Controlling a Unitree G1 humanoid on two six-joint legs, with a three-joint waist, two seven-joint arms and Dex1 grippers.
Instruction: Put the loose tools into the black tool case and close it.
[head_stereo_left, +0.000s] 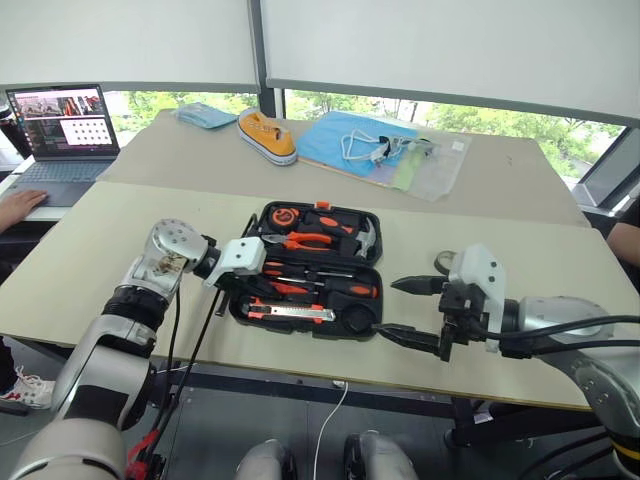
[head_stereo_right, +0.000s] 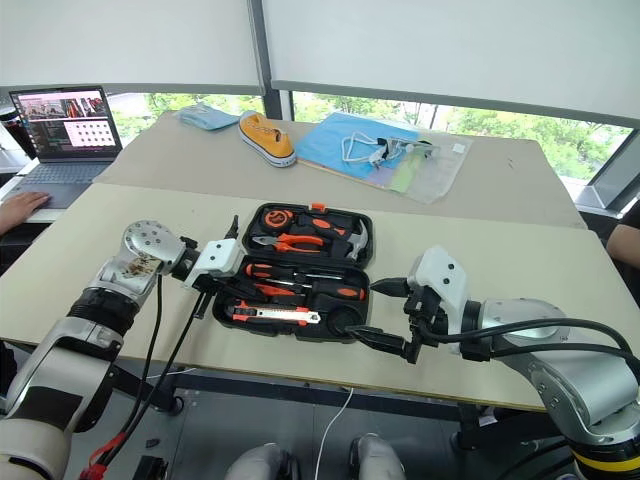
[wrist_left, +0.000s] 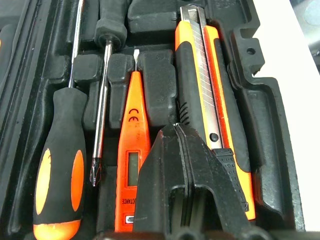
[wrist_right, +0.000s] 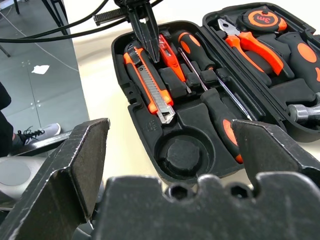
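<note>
- Hovering nearest, just off the near right corner of the case, the right hand (head_stereo_left: 408, 312) has its fingers spread wide and holds nothing.
- One black tool case (wrist_right: 145, 125) lies open and flat on the bench (head_stereo_left: 520, 225), its near half towards the robot.
- In that near half I count one utility knife (wrist_right: 150, 85), one slim orange screwdriver (wrist_left: 132, 145) and two long screwdrivers (wrist_left: 60, 165) (wrist_right: 192, 45), each lying in a moulded slot. The round recess (wrist_right: 182, 152) looks empty.
- The left hand (wrist_right: 152, 52) is shut on nothing, its tips pointing down between the knife and the slim screwdriver.
- The far half holds one pair of pliers (wrist_right: 255, 47), one tape measure (wrist_right: 262, 17) and one hammer (wrist_right: 305, 112).
- One small dark round thing (head_stereo_left: 438, 262) peeks out behind the right hand; it may be the tape roll, but I cannot tell.
- Risks as I judge them:
  - The closed left tips could pry the slim screwdriver or knife out of its slot if they drag sideways.
  - A proud tool would stop the lid latching.
  - Closing now may leave the tape roll out.
  - The right hand's lower finger is near enough to shove the case.
- Farther off, one yellow shoe (head_stereo_left: 267, 135), one laptop (head_stereo_left: 65, 125) and a person's hand (head_stereo_left: 20, 205).
</note>
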